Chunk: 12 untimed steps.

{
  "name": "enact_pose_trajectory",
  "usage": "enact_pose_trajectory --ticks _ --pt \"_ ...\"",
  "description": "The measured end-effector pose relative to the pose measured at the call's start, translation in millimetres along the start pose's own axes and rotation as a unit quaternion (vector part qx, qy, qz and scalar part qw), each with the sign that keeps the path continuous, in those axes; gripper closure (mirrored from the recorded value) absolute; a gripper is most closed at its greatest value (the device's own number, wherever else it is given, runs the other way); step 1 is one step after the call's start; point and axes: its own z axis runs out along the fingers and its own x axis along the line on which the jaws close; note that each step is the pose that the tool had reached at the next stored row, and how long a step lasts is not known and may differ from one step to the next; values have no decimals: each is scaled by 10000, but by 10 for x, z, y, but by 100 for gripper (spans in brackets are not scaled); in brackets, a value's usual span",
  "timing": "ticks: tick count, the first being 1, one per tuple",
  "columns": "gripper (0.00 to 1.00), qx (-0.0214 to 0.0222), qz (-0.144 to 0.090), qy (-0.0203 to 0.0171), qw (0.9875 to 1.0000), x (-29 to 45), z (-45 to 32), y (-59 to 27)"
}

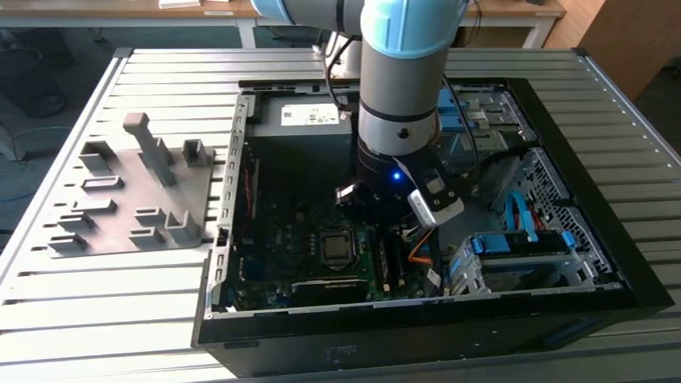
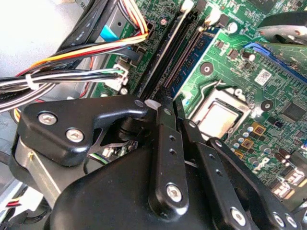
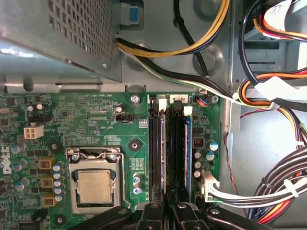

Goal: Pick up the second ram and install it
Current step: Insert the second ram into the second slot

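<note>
Exterior view: arm [image 1: 397,96] comes straight down into the open PC case [image 1: 596,263], centre of frame. Gripper [image 1: 385,217] sits low over the motherboard [image 1: 287,239], just right of the CPU socket [image 1: 336,248]. Grey fixture plate [image 1: 133,199] lies on the slatted table [image 1: 64,319] at frame left, well apart from the case. Blue drive brackets [image 1: 521,239] are at the case's right side. Jaws and ram can't be made out from here.

Second wrist view: close-up the exterior view doesn't give. Black linkage and fingers [image 2: 169,143] fill the lower half, drawn nearly together, narrow gap between them. The second ram [image 2: 192,60] runs up and right from the fingertips as a dark blue-green strip, sitting along the slots [image 2: 168,52] between the cable bundle [image 2: 72,72] at left and the CPU socket [image 2: 218,117] at right. Whether the tips actually clamp its edge or just press on it: cannot tell.

First wrist view: top-down on the board, shows slot layout best. Four parallel slots at centre, white latches [image 3: 162,102] at their far end. The second ram [image 3: 188,148] stands in the left-hand slot area. Finger tips [image 3: 152,211] enter at bottom centre, lined up with the slots. CPU socket [image 3: 93,184] lower left, power supply [image 3: 62,33] upper left.
</note>
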Motion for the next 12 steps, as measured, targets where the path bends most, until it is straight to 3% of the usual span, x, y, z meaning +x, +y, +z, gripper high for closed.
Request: enact_pose_trajectory --ticks 12 --pt "86 0 0 0 10000 1 42 6"
